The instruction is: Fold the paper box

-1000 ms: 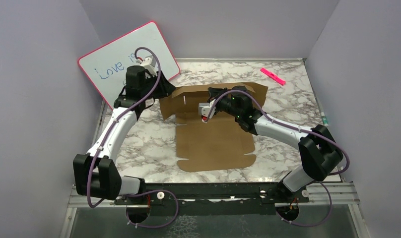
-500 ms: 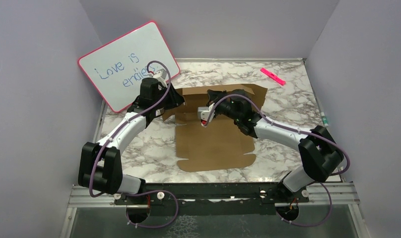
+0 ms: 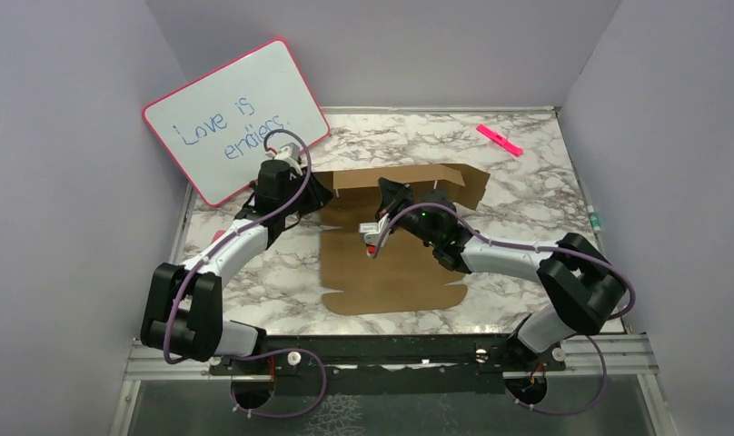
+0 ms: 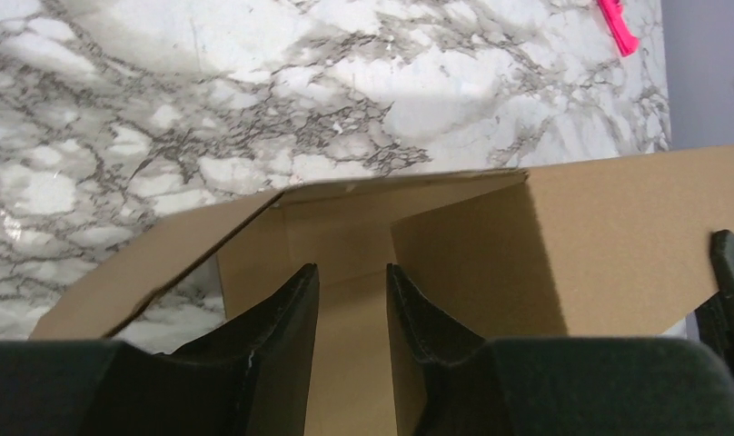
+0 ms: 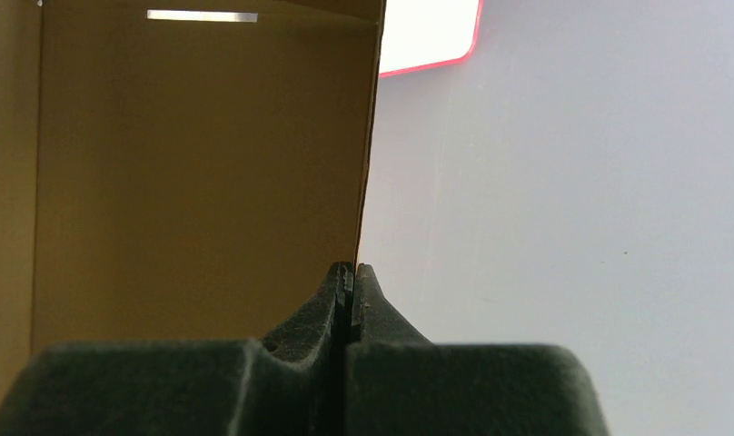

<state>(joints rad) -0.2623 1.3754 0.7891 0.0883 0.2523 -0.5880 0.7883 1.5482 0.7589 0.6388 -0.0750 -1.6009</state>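
**Item:** paper box (image 3: 391,282), plain brown cardboard, unprinted, die-cut.

**State:** partly folded.

**Position:** to the right of the whiteboard (image 3: 236,118) and nearer the arms' bases, with its left rear corner close to the whiteboard's lower edge.

**Pose:**
- The main panel lies flat, with notched corners along the edge farthest from the whiteboard.
- The rear section stands upright as a long wall. Its end farthest from the whiteboard angles outward as a loose flap.
- At the whiteboard end, the left wrist view shows the paper box (image 4: 609,245) with a flap creased inward, forming a corner.
- In the right wrist view, the paper box (image 5: 191,182) shows one narrow slit in an upright panel.
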